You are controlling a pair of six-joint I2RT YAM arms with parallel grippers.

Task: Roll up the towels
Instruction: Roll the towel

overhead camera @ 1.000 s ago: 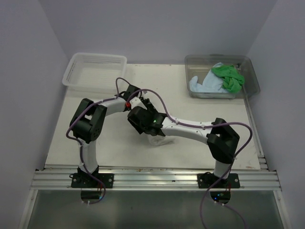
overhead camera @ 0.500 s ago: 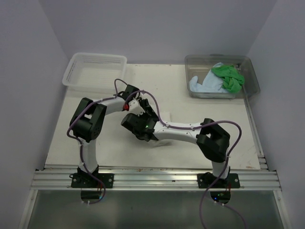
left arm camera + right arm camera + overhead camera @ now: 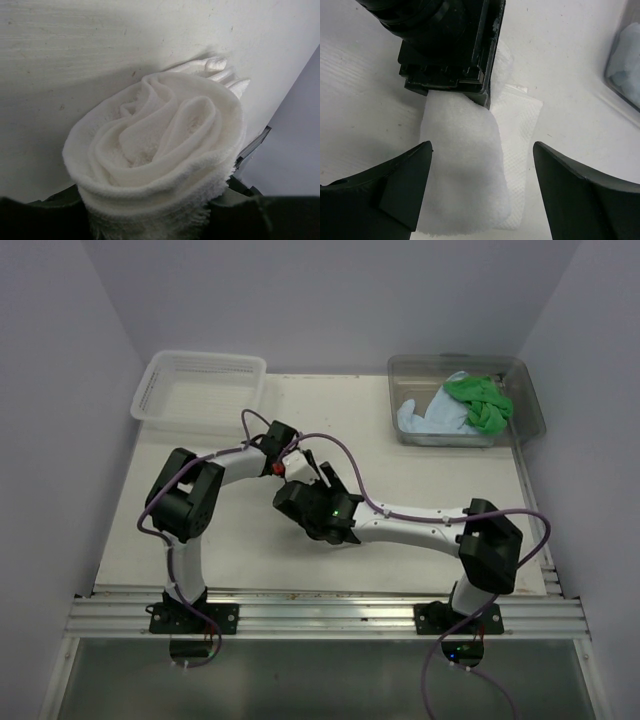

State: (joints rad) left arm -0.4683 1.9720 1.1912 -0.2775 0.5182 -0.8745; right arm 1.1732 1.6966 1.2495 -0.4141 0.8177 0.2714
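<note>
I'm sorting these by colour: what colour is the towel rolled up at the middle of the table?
White. The rolled towel shows best in the left wrist view.

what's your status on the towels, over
Left gripper clamped on rolled white towel. Right gripper open over it. Green towel, blue towel in tub. Nothing blocking.

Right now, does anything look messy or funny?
Yes. The white towel is rolled, but one flat corner sticks out beside the roll on the table instead of being wound in. The green towel and blue towel lie crumpled in the clear tub, not rolled.
</note>
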